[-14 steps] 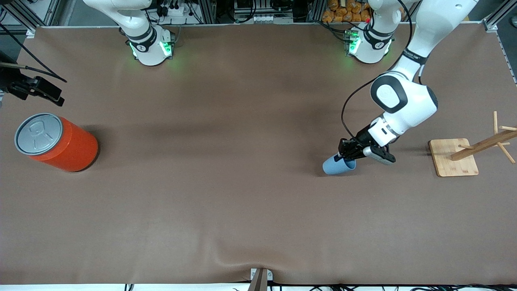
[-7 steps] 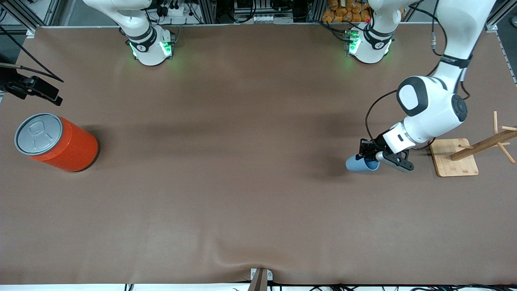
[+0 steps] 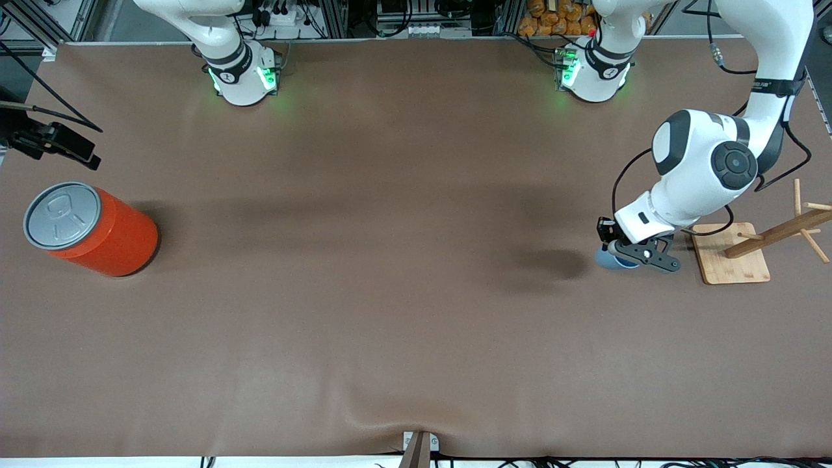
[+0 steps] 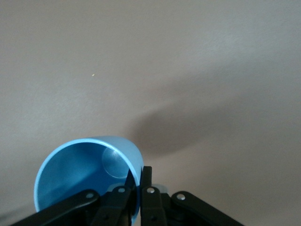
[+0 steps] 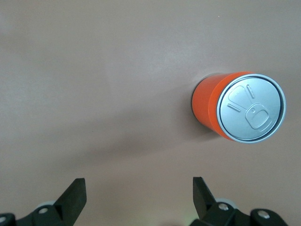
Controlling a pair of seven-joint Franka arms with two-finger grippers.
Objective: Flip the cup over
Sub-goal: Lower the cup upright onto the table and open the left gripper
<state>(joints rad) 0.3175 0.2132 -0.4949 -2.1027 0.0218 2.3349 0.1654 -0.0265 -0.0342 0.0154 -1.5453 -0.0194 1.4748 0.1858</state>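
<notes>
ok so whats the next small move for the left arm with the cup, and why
Probably lower the cup base-down onto the table beside the wooden rack, then open. The left claw is shut on the cup's rim, one finger inside, and the cup hangs in the air over its shadow, mouth turned up toward the wrist camera. The right claw waits open above the orange can.
</notes>
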